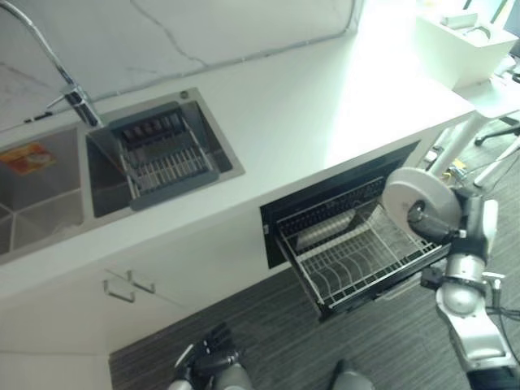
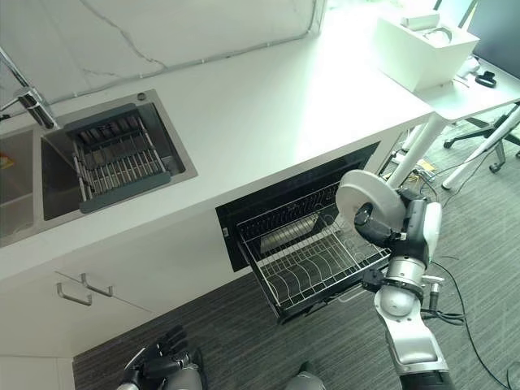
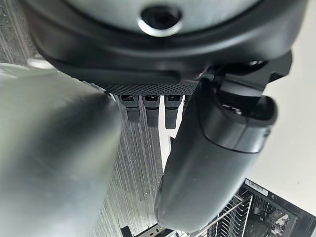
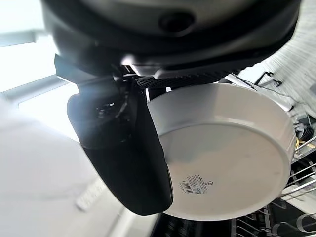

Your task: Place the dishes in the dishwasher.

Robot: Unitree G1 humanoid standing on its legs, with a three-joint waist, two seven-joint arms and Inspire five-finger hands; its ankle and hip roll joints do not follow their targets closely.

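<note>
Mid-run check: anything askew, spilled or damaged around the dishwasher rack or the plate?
Nothing stands out. The right hand grips the white plate on edge above the pulled-out wire rack, which looks straight and holds a white rectangular dish at the back. No spills on the counter. The left hand hangs low over the floor.

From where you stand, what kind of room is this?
Most likely a kitchen. A white counter holds a steel sink with a tap, and below it a pulled-out dishwasher rack stands open. The right hand holds a white dish above that rack.
</note>
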